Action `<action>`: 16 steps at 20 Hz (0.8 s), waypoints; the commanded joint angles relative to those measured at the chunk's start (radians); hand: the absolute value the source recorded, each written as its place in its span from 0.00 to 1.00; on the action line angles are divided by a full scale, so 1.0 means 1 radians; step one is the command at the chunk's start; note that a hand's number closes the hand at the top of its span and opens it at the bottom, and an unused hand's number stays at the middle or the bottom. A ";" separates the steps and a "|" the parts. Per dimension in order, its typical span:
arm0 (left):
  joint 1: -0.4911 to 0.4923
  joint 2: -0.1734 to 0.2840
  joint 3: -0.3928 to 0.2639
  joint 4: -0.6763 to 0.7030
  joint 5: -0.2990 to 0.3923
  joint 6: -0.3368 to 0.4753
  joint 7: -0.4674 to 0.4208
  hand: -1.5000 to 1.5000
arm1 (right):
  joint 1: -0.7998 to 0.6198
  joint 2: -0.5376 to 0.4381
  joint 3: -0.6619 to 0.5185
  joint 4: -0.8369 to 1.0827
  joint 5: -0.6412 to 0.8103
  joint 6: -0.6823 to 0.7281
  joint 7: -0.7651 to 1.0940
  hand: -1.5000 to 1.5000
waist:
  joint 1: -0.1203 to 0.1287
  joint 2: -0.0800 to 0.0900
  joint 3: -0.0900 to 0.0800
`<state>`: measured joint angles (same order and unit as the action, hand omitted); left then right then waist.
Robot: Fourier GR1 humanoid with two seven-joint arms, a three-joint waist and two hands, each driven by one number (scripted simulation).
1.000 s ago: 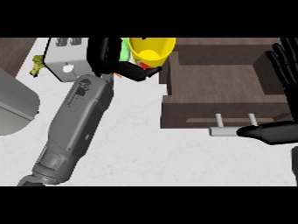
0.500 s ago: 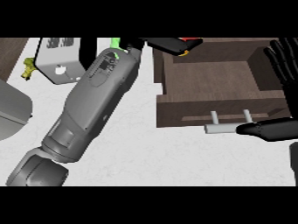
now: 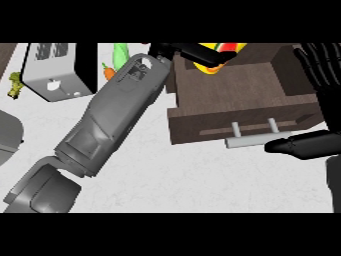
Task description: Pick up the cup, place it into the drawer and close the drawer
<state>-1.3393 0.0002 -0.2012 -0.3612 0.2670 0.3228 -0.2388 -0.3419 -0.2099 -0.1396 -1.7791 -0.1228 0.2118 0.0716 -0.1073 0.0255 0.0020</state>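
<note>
White counter (image 3: pixel 173 180) seen steeply from above, with an open dark brown drawer (image 3: pixel 232 95) set into it at upper right, its pale bar handle (image 3: pixel 253 141) facing the lower edge. The left forearm is laid diagonally across the counter from lower left to the drawer's far left corner. The left hand (image 3: pixel 191 52) is seen curled round a yellow cup (image 3: pixel 216 66) with red markings, held over the drawer's back edge; most of the cup is hidden by the fingers and cut off by the frame's upper limit, so its shape is hard to make out. The right hand (image 3: pixel 328 85) is noted at the right edge, fingers straight and spread upward, thumb extended just beside the handle; contact cannot be judged. A grey toaster (image 3: pixel 55 70) is recorded at upper left, a carrot (image 3: pixel 110 72) partly hidden behind the forearm.
</note>
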 commanded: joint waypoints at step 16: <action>0.070 0.000 -0.097 -0.024 0.232 -0.082 -0.098 0.00 | -0.078 0.032 0.145 0.004 -0.152 0.202 -0.003 1.00 | -0.105 0.027 -0.002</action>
<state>-1.2690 0.0000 -0.3241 -0.3512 0.4291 0.2657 -0.2928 -0.4112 -0.1848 -0.0443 -1.7631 -0.2214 0.3371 0.0714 -0.2091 0.0532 0.0014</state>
